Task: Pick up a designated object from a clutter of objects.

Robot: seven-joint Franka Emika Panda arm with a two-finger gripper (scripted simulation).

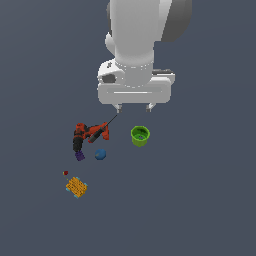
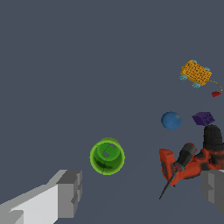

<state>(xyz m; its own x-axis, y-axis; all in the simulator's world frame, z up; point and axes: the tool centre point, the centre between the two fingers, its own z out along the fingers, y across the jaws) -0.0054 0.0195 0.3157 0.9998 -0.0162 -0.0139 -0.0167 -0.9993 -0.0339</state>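
Purple block (image 1: 79,156), tiny and dark, lies on the grey floor (image 1: 200,200) touching the black end of the orange-red drill (image 1: 90,133), just beside the blue ball (image 1: 100,154) on the exterior view's left, while the gripper (image 1: 134,106) hovers apart with fingers spread wide, holding nothing.

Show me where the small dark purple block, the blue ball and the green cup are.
small dark purple block (image 2: 203,118), wrist view, on its top face.
blue ball (image 1: 100,154), exterior view, on its middle.
green cup (image 1: 140,135), exterior view, on its rim and side wall.
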